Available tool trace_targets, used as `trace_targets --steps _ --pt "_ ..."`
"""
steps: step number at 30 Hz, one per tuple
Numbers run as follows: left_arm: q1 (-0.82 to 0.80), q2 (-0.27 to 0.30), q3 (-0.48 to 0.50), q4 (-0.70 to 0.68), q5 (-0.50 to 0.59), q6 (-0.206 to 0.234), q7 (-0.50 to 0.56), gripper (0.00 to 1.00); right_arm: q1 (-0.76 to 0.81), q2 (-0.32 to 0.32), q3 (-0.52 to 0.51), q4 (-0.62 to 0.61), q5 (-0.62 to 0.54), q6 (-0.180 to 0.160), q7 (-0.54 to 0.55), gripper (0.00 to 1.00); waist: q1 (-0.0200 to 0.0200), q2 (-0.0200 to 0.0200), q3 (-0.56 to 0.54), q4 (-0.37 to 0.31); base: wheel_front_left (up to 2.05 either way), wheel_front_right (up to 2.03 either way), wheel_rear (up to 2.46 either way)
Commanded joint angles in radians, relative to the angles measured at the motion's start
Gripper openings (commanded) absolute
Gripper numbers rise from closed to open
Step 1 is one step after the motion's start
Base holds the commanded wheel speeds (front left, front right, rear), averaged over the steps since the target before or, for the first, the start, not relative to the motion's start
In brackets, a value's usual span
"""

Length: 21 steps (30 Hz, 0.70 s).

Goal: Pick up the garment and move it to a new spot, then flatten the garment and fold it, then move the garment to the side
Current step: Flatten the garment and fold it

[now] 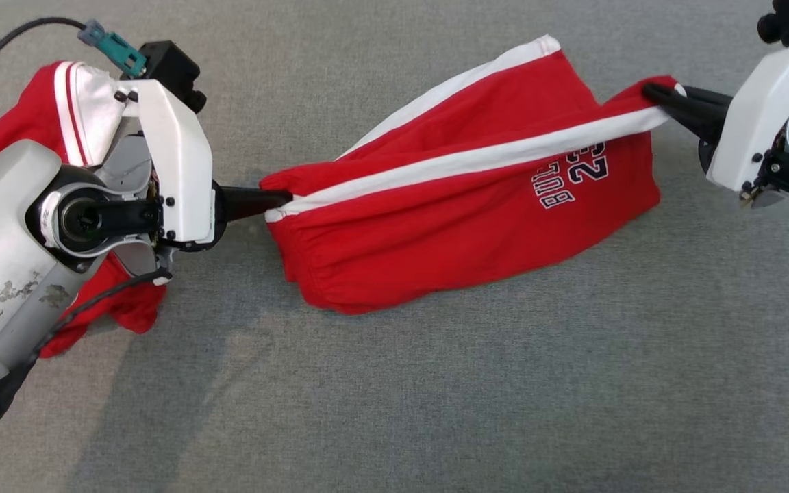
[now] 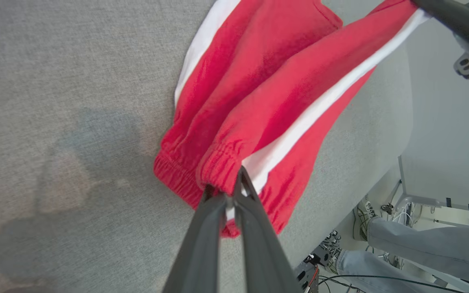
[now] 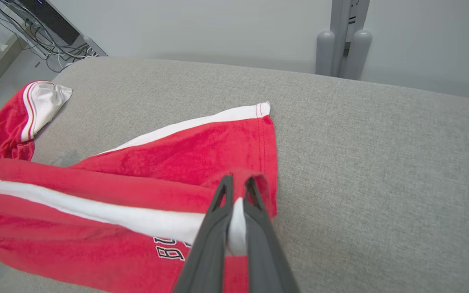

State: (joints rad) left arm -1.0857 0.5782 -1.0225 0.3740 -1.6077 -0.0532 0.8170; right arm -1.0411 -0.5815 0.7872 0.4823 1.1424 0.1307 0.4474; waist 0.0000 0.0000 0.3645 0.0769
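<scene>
**Red jersey shorts with white side stripes [image 1: 463, 226] strung between left gripper [image 1: 283, 199] and right gripper [image 1: 649, 90]**

Observation. The shorts are at mid-table on the grey fabric-covered table [image 1: 435, 411], spanning left to right. The left gripper's two dark fingers are pressed together on the gathered elastic waistband at the left end. The left wrist view shows red cloth and a sliver of white pinched between the tips. The right gripper's fingers are likewise clamped on the leg hem at the far right end, where a white stripe finishes. That stripe runs taut in a straight line between the two grips. Below it the red body with dark lettering sags, and its near edge rests on the table. Another panel lies flat on the far side.

Also present. A second red-and-white garment [image 1: 79, 109] lies bunched at the far left, partly under the left arm and apart from the shorts. A person's legs in grey trousers [image 2: 426, 240] stand beyond the table edge.

Judgement. The step in hand looks like the carry, or the very start of flattening. The shorts are held by one side seam and not yet spread, and no fold is begun. The next move calls for both arms to travel at a matched pace so the tension holds. They should then lower the stripe edge away from the sagging part, so the cloth lays out flat rather than doubled. The thin pinch on the hem could slip.
</scene>
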Motion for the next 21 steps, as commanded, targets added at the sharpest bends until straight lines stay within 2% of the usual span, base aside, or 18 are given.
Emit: trace_targets --steps 1,7,21 --pt "-0.017 -0.005 0.004 0.011 0.007 -0.008 -0.003 0.00 -0.018 0.006 0.002 0.017 -0.010 0.000 -0.010 0.00 0.0000 0.0000 0.038 0.029 0.00 0.00 0.00" --pt "-0.056 -0.038 0.012 0.039 0.020 -0.027 -0.010 0.00 -0.112 0.035 0.011 0.099 -0.027 0.000 -0.033 0.00 0.0000 0.0000 0.094 0.067 0.00 0.00 0.00" --pt "-0.098 -0.088 0.052 0.096 0.008 -0.054 -0.050 0.00 -0.257 0.050 0.059 0.243 -0.053 0.000 -0.108 0.00 0.0000 0.0000 0.174 0.123 0.00 0.00 0.00"
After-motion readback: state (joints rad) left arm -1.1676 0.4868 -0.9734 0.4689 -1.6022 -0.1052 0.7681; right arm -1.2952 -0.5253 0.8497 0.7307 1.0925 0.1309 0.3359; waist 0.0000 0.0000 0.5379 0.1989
